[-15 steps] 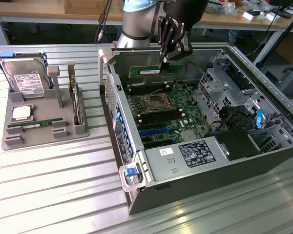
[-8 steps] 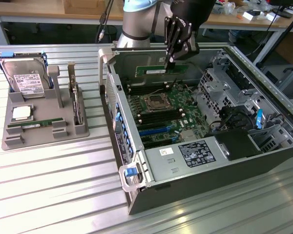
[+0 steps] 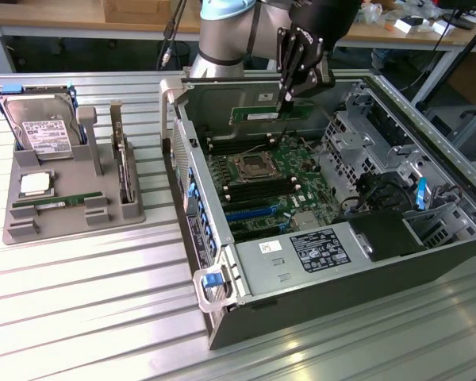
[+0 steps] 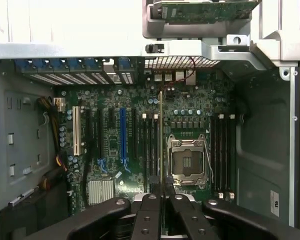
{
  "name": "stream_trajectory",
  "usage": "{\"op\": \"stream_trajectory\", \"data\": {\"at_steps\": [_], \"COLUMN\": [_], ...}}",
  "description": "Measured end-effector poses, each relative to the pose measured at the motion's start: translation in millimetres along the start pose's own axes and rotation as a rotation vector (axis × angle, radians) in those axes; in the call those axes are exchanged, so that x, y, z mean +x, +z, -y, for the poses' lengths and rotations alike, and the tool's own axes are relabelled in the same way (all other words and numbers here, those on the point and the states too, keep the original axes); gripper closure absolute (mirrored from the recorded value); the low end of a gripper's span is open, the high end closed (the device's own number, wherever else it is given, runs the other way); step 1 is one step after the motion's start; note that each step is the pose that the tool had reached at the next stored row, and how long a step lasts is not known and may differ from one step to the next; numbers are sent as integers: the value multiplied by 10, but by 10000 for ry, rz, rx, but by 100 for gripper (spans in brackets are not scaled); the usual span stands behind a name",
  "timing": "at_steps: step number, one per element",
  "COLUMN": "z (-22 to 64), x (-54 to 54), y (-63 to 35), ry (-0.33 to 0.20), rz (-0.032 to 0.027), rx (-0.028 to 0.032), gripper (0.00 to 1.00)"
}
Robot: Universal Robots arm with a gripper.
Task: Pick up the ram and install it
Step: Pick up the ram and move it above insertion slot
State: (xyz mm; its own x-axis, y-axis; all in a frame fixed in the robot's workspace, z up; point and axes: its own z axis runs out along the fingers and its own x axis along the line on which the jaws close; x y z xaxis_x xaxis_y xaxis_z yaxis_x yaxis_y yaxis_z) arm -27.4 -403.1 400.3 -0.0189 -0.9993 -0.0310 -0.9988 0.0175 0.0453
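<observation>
Tightly, the black pincer (image 3: pixel 285 101) pinches the ram (image 3: pixel 262 115), a long, thin green stick, by its top edge. Its fingers are almost shut, with just the thin board between them. The ram hangs level over the bumpy green motherboard (image 3: pixel 297 151). In the wrist view the ram (image 4: pixel 160 130) looks like a thin line beside the square silver socket (image 4: pixel 187 162). The round gray arm (image 3: pixel 222 32) reaches down into the open metal case (image 3: pixel 222 317). The case walls stand well apart from the ram. A gray tray (image 3: pixel 71 214) sits outside on the ribbed table (image 3: pixel 79 302).
</observation>
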Motion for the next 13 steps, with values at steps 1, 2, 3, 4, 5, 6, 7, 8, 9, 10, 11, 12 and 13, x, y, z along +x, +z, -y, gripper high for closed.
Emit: {"op": "stream_trajectory", "data": {"at_steps": [1, 2, 3, 4, 5, 6, 7, 8, 9, 10, 11, 12, 13], "z": [29, 47, 73, 97, 116, 130, 155, 174, 201, 221, 236, 258, 275], "x": [0, -1, -1, -2, -2, -2, -3, -3, -4, -4, -4, -5, -5], "y": [-1, -2, -3, -4, -4, -5, -6, -7, -8, -8, -9, -10, -10], "ry": [0, 0, 0, 0, 0, 0, 0, 1, -1, 0, 0, 0, 0], "rz": [1, 0, 1, 0, 1, 0, 0, 0, 1, 1, 1, 1, 1], "rx": [0, 0, 0, 0, 0, 0, 0, 0, 0, 0, 0, 0, 0], "gripper": [88, 88, 88, 88, 88, 88, 88, 88, 88, 88, 88, 88, 88]}}
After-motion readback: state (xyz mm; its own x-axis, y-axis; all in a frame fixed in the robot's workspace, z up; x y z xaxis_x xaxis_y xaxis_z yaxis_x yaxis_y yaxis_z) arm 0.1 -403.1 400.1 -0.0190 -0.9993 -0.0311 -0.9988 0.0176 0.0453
